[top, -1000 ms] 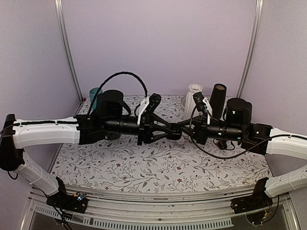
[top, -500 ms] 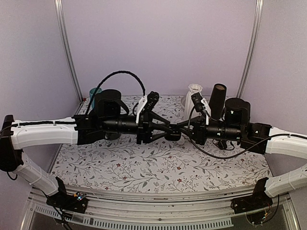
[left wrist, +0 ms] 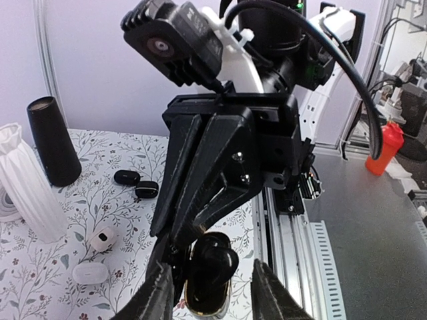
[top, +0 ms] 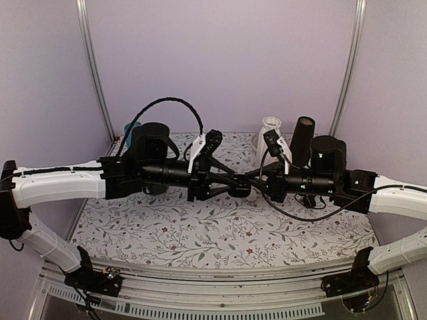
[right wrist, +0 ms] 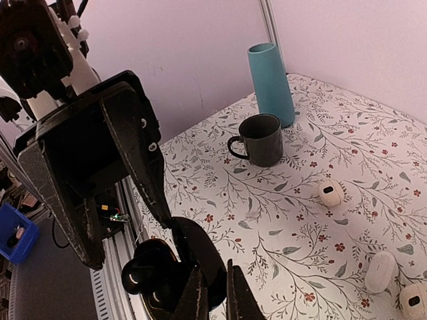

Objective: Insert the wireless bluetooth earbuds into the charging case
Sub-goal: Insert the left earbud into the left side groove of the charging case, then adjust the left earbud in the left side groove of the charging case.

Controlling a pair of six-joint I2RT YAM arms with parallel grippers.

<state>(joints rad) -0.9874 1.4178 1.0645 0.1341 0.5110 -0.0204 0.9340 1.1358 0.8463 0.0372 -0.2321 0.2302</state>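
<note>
Right end effector (right wrist: 213, 295) is clamped on the small glossy black charging case (right wrist: 152, 268), lid open, held in the air above the floral bench (right wrist: 320, 153); left end effector (left wrist: 212, 285) straddles it, jaws apart and gripping nothing visible. Two small black bean-shaped pieces (left wrist: 127, 177) (left wrist: 147, 189), seemingly the earbuds, lie on the bench near the dark tapered tube (left wrist: 52, 140), so insertion appears outstanding
</note>
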